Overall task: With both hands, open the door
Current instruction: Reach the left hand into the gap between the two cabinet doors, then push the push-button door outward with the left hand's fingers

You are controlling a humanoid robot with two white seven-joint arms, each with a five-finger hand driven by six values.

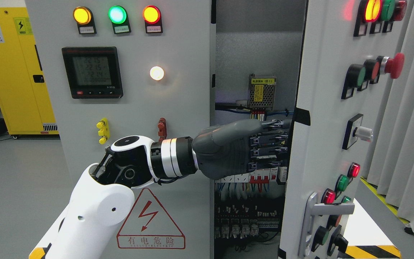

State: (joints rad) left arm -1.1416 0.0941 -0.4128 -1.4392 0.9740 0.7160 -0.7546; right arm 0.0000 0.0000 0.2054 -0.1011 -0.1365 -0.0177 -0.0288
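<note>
- Head view: the left hand [228, 149] is being reached across from the lower left, over the closed left panel [135, 108], into the gap of the electrical cabinet.
- Its fingers [270, 144] are being pressed against the inner edge of the right door [322, 118], roughly at mid height, just below a black patch on that edge. Whether they're actually hooked around the edge or just lying flat on it can't be told from this angle, so the hold is being left as unclear.
- The right door is being shown swung partly open toward the camera, so its face with the lamps, the red mushroom button [394, 65] and the metal handle [327, 212] near the bottom is being seen at a steep angle.
- Through the opening, a power supply with a yellow label [262, 91] and rows of breakers [253, 178] with wiring are being exposed.
- On the left panel a digital meter [92, 72] is being lit up, with a red warning triangle [150, 221] lower down.
- A yellow cabinet [16, 68] is being seen at far left, grey curtains [412, 115] at far right.
</note>
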